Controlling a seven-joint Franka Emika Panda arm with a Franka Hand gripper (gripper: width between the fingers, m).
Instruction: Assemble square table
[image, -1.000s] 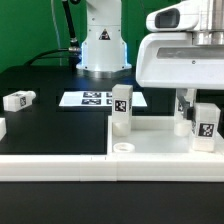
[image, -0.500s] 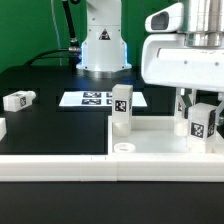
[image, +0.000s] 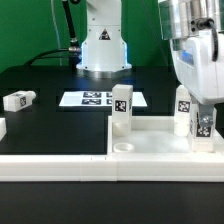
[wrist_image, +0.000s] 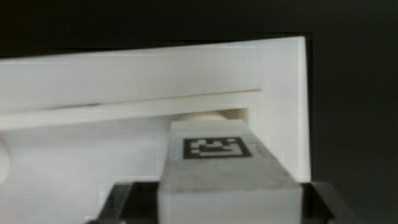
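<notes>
Pincer (wrist_image: 222, 203) clamped on leg (wrist_image: 217, 150), held over top (wrist_image: 107, 90) by desk (image: 50, 125) edge, probably for seating and screwing at its corner.

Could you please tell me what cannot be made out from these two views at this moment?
- Exterior view: the gripper is blurred and cut off by the right edge; its fingers are indistinct.
- Exterior view: the leftmost leg is cut by the frame edge.
- Wrist view: the held leg covers the table top beneath, so no corner hole shows.
</notes>
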